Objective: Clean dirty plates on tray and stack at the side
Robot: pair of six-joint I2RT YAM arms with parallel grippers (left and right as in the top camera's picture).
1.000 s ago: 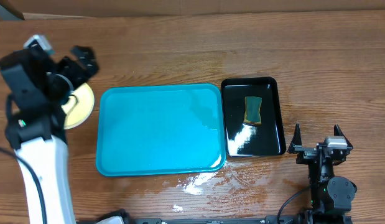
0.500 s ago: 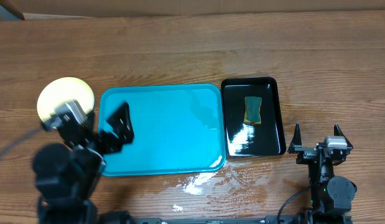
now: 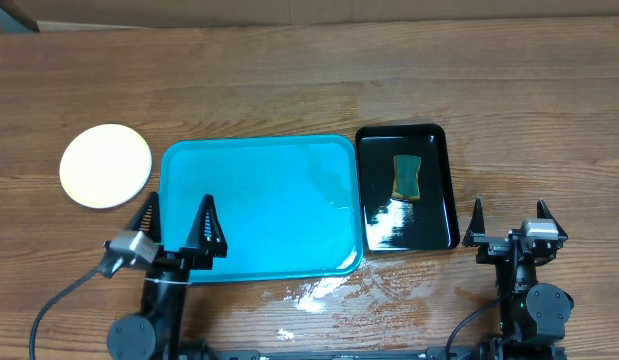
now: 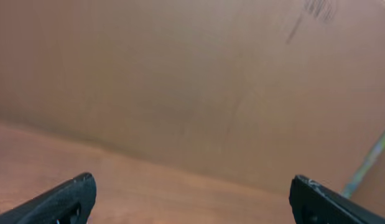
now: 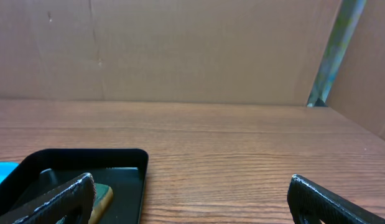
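plate (image 3: 106, 166) sits on the table left of the tray (image 3: 259, 200), not touching it. tray looks bare, so the job is prob done. left gripper (image 3: 179, 215) & right gripper (image 3: 509, 222) are both wide apart, holding nothing. water (image 3: 319, 290) by the tray's front could make stuff slip. top cam shows the plate. left wrist cam sees wall and table. right wrist cam sees the sponge (image 5: 102, 196) in the black dish (image 5: 80, 152).
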